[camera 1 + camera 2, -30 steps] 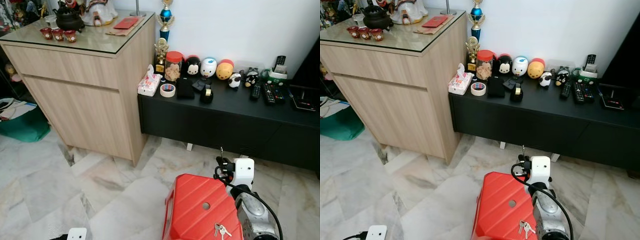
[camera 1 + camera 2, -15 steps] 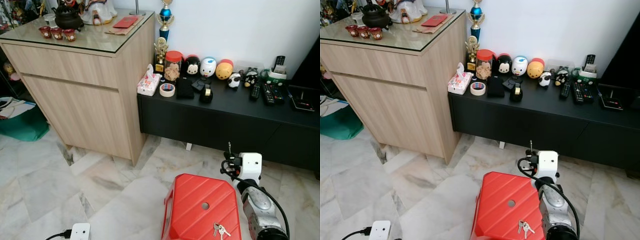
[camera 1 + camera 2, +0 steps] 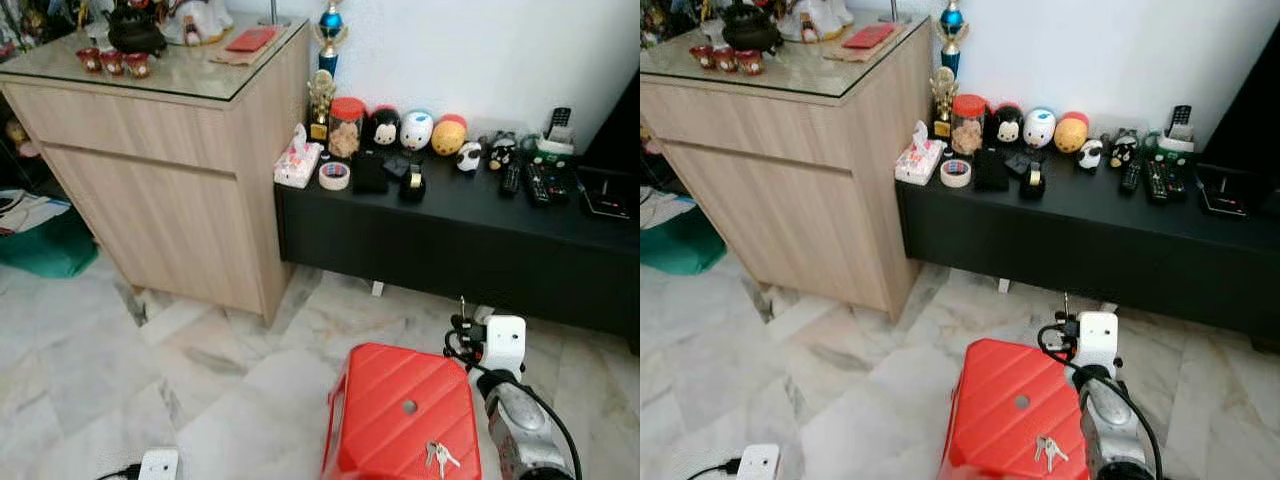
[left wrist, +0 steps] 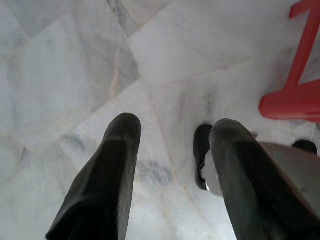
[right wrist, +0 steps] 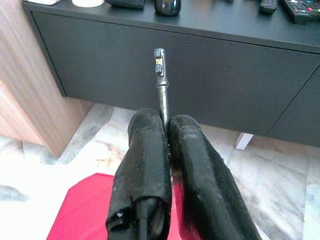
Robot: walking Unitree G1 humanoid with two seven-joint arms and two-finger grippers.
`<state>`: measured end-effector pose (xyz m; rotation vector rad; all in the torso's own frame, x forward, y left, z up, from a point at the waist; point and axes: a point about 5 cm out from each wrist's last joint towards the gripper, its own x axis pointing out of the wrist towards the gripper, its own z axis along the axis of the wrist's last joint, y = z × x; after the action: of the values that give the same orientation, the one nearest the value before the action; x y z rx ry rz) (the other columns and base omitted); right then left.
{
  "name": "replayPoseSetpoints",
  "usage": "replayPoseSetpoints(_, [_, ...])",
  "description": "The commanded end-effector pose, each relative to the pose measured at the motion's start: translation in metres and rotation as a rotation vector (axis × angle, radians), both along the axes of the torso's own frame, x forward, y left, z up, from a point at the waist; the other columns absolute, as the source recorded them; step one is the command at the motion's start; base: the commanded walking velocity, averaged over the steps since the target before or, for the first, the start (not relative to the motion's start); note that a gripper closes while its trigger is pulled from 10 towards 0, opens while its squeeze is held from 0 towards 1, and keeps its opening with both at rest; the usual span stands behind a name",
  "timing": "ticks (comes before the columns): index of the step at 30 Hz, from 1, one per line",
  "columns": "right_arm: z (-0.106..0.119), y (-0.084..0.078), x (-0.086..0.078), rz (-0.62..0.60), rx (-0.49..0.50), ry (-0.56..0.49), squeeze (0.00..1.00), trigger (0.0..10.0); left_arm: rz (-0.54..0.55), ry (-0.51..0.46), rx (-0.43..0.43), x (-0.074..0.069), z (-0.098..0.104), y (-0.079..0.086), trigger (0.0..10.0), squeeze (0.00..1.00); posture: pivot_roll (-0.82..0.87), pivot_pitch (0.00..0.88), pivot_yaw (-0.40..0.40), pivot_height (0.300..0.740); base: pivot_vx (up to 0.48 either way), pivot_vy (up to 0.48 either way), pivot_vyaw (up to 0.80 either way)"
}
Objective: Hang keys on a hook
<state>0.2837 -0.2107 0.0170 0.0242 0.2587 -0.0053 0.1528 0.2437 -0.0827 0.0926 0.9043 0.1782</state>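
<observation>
A small bunch of keys (image 3: 437,457) lies on the near right part of a red plastic stool (image 3: 390,405) on the marble floor. My right gripper (image 3: 460,332) hovers just past the stool's far right corner, shut on a thin metal hook (image 5: 160,75) that sticks out forward from between its fingers (image 5: 145,145). In the right wrist view the hook points toward the black low cabinet. My left gripper (image 4: 175,130) hangs open above bare floor, with one leg of the stool (image 4: 295,90) beside it.
A black low cabinet (image 3: 450,250) runs along the wall with toys, a tape roll (image 3: 334,176) and remotes on top. A tall wooden cabinet (image 3: 160,170) stands to its left. The white housing of my left gripper is above the floor, and a green bag (image 3: 45,250) sits at far left.
My right gripper with the hook has swung from over the stool's back corner to just right of it. The view has shifted slightly. The keys have not moved.
</observation>
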Motion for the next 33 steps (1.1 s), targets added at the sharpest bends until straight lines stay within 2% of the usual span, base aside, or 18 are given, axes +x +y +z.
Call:
replayPoseSetpoints(1, [-0.001,0.001,0.000,-0.001,-0.002,0.014,0.00,10.0,0.004,0.044,-0.002,-0.011,-0.004,0.002,10.0,0.00,0.03,0.000,-0.040,0.740,-0.259,0.000,0.00])
replayPoseSetpoints(26, [-0.001,0.007,0.003,0.021,-0.052,0.021,0.00,10.0,0.001,0.067,0.001,-0.022,-0.007,0.006,10.0,0.00,0.03,0.000,-0.041,0.740,-0.264,0.000,0.00])
replayPoseSetpoints(33, [-0.003,0.003,0.001,0.007,-0.066,0.039,0.00,10.0,0.000,0.072,0.002,-0.025,-0.007,0.007,10.0,0.00,0.03,0.000,-0.038,0.740,-0.264,0.000,0.00])
